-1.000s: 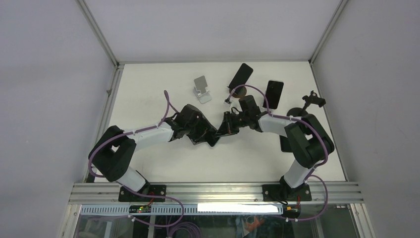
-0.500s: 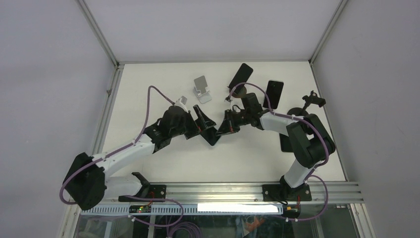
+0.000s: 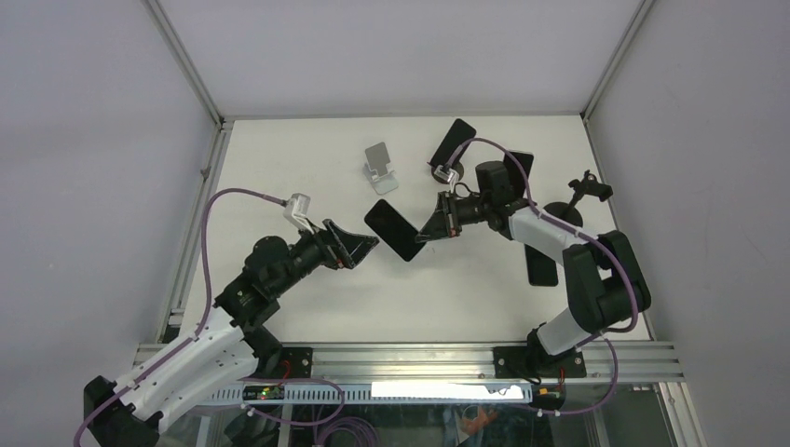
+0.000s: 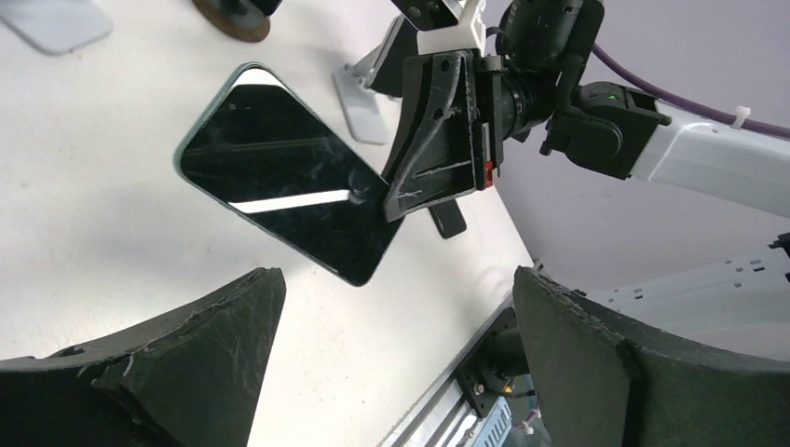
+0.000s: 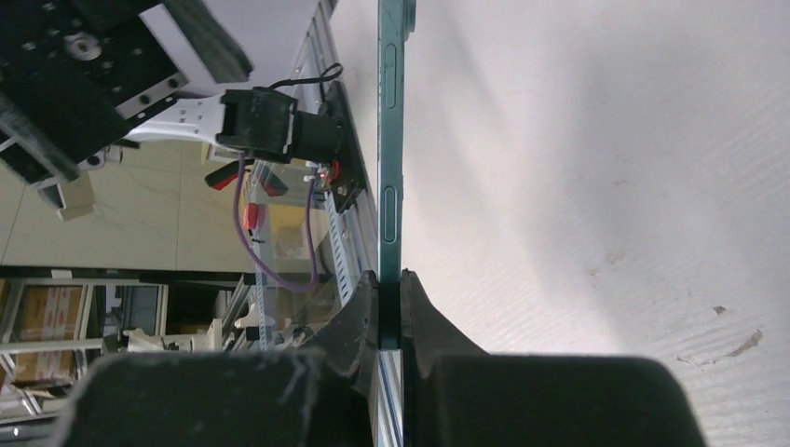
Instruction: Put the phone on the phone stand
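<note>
Phone (image 3: 392, 229) pinched by one end in my right gripper (image 3: 424, 231), mid-table, near side of phone stand (image 3: 379, 168); left gripper (image 3: 361, 248) spread, empty. Worry: thin hold, phone may pivot, slip during placement.

Four dark phones are on the counter (image 3: 307, 307): a middle phone (image 3: 393, 229), a propped phone (image 3: 455, 140) at twelve o'clock, a half-hidden phone (image 3: 522, 162) at one o'clock and a flat phone (image 3: 540, 265) at four o'clock. There are three stands: a silver stand (image 3: 379, 166) at eleven o'clock, a round-based stand (image 3: 442, 173) at twelve and a black stand (image 3: 585, 189) at two. Two claws show, the left claw (image 3: 361, 251) and the right claw (image 3: 421, 233).
</note>
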